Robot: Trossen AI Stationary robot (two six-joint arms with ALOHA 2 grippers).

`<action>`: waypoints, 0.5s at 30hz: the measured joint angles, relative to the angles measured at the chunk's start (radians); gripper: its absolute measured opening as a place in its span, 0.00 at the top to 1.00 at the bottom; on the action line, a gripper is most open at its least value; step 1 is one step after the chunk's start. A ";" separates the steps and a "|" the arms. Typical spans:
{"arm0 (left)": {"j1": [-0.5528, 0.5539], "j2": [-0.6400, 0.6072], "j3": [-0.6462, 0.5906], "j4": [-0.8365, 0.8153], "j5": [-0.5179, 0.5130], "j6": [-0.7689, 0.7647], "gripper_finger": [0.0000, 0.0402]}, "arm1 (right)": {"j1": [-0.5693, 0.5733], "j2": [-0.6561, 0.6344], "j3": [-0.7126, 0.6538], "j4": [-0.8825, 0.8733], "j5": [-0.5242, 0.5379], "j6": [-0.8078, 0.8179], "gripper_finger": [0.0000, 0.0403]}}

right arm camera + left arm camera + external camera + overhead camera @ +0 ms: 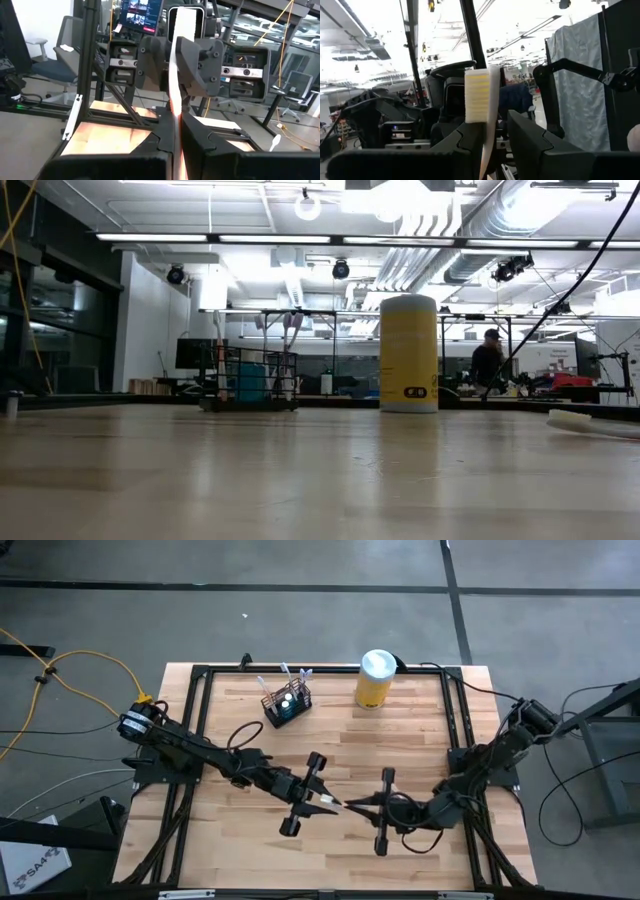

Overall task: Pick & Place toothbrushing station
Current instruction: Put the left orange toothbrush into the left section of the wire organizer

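Both grippers meet at the table's near centre on one white toothbrush (pixel 333 802), its long axis running roughly 9 to 3 o'clock between them. The left gripper (pixel 312 800) is still part open around the bristled end; the right gripper (pixel 362 804), fingers clamped tight, grips the handle. The toothbrushing station (pixel 286 703) stands toward 11 o'clock from that junction, nearer the left arm, beside the yellow canister (pixel 375 679).
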 joint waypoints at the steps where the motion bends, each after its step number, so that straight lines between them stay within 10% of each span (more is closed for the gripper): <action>1: 0.000 0.000 0.000 -0.003 -0.004 -0.008 0.79 | -0.004 0.000 0.000 -0.003 -0.004 0.002 0.99; 15: -0.002 -0.064 -0.001 -0.229 -0.132 -0.057 0.79 | -0.001 0.000 0.000 -0.082 0.041 0.054 0.99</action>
